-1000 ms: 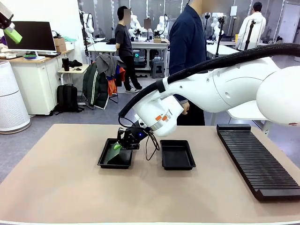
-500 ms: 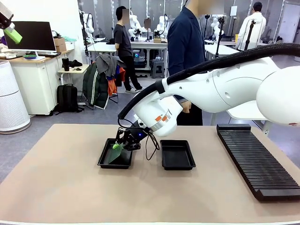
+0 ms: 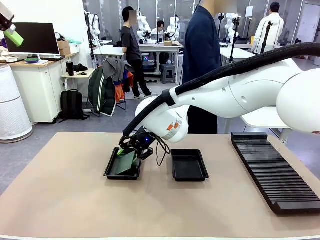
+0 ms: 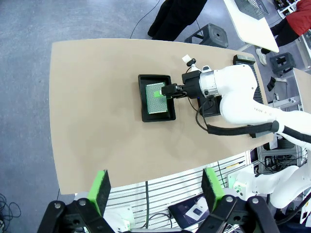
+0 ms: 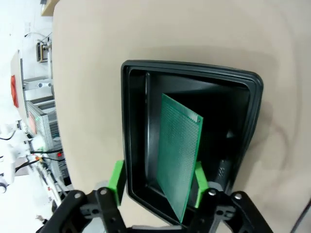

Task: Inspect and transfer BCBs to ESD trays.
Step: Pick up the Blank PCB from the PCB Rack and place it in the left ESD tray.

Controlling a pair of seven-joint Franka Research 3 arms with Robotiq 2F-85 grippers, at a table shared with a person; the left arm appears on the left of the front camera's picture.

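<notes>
One BCB [image 5: 180, 155] sits in an ESD tray [image 5: 135, 121]; the 2nd tray [image 3: 190, 166] beside it is bare, so prob. 1st transfer is nearly done w/ at least 1 more to go. R gripper [image 5: 158, 184] fingers spread, pinching nothing: board stands tilted btw the pads [image 5: 117, 180], far edge down on tray floor, near edge raised. It's just beside (maybe touching) one pad, w/ clear gap to the other. L gripper [image 4: 156, 187] spread wide, empty, well apart from board.
</notes>
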